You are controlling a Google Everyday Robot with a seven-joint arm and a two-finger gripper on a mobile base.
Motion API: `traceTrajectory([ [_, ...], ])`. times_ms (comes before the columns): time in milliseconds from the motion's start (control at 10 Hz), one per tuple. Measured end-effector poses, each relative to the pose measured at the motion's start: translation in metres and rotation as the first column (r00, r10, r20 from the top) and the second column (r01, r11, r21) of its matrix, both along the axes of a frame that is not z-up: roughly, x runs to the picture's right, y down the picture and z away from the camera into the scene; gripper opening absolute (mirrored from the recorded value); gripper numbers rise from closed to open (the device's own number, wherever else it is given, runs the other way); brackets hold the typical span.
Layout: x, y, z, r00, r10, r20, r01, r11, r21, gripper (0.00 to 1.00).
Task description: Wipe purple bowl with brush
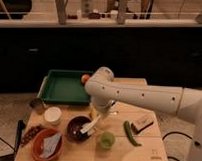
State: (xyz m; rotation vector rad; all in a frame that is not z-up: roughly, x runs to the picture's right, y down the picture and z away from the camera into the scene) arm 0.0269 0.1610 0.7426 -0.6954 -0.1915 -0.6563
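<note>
The purple bowl [77, 128] sits on the wooden table [142, 151], left of centre, and its dark inside shows. The whitish brush [89, 126] slants down from my gripper [95, 116], with its lower end over the bowl's middle. My gripper hangs just above and to the right of the bowl, at the end of the white arm [139, 99] that reaches in from the right. It is shut on the brush's upper end.
An orange-red bowl [44, 144] holding a grey cloth is at the front left, with a white cup [53, 115] behind it. A green tray [64, 87] and an orange ball [85, 78] are at the back. A green cup [106, 140], a green vegetable [130, 133] and a brown-and-black block [142, 124] lie to the right.
</note>
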Motion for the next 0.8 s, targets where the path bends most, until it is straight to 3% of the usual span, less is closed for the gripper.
traceTrajectory([
  [200,-0.007,-0.012,0.008,1.000,0.027,-0.012,-0.026,0.9994,0.023,0.01],
  [500,-0.050,-0.025,0.020,0.999,0.038,-0.001,-0.038,0.9982,0.045,0.01],
  [800,-0.088,-0.025,0.022,0.999,-0.019,0.045,0.017,0.9987,0.047,0.01],
])
